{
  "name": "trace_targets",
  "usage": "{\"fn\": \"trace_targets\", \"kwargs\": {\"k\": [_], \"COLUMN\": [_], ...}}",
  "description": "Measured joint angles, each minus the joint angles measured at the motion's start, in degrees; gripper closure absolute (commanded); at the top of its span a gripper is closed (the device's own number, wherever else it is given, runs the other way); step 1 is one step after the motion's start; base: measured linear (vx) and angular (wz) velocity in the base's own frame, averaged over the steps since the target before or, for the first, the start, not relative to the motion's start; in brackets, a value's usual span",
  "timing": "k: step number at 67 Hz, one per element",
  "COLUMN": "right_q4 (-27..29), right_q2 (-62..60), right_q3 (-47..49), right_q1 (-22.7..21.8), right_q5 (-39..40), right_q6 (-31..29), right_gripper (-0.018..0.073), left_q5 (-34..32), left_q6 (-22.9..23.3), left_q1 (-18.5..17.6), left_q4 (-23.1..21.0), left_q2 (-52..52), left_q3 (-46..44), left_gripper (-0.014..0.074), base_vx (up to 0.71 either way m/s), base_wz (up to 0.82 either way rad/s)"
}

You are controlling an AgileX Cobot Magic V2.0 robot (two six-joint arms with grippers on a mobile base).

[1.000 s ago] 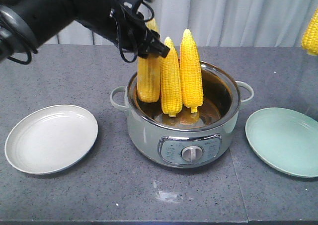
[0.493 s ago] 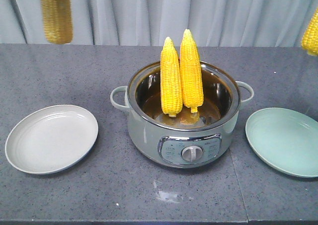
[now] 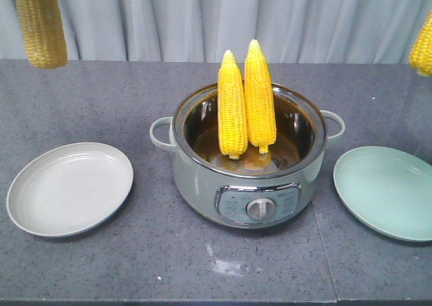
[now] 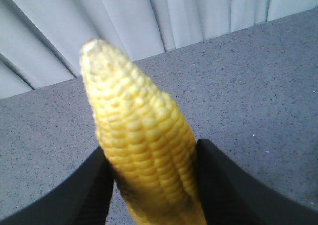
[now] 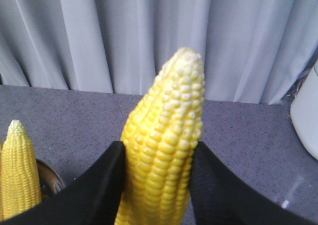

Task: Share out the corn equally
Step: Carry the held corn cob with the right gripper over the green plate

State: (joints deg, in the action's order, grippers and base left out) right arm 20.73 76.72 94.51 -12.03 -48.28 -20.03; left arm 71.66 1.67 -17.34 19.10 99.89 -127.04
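Note:
Two yellow corn cobs (image 3: 246,103) stand upright, tips up, in the pale green electric pot (image 3: 202,177) at the middle of the table. A third cob (image 3: 42,26) hangs high at the top left, and the left wrist view shows my left gripper (image 4: 154,178) shut on this cob (image 4: 141,140). A fourth cob (image 3: 422,46) shows partly at the right edge. In the right wrist view my right gripper (image 5: 158,178) is shut on that cob (image 5: 164,135), held above the table. In the front view the right gripper is out of frame and only a little of the left one shows at the top edge.
A white plate (image 3: 69,188) lies left of the pot and a pale green plate (image 3: 388,191) lies to its right, both with nothing on them. A grey curtain (image 3: 202,15) hangs behind the table. A white object (image 5: 305,111) stands at the right wrist view's edge.
My left arm lifted a cob out of the pot and carried it up and to the far left. The pot went from three cobs to two. The right-hand cob stayed still.

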Motion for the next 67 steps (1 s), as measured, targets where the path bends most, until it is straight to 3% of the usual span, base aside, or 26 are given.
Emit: {"fn": "trace_targets", "kwargs": {"k": [48,67], "right_q4": [-0.1,-6.9], "right_q2": [0.0,3.7], "right_q3": [0.0,0.1], "right_q1": [0.0,0.0], "right_q5": [0.4,-13.1], "right_q6": [0.0,3.1], "right_gripper": [0.0566,0.0555], "left_q5": [0.0,0.0], "left_q6": [0.0,0.0], "left_q1": [0.0,0.0], "left_q4": [0.0,0.0], "left_q2": [0.0,0.0], "left_q3": [0.0,0.0], "left_gripper": [0.0468,0.0468], "base_vx": [0.0,0.0], "base_wz": [0.0,0.0]}}
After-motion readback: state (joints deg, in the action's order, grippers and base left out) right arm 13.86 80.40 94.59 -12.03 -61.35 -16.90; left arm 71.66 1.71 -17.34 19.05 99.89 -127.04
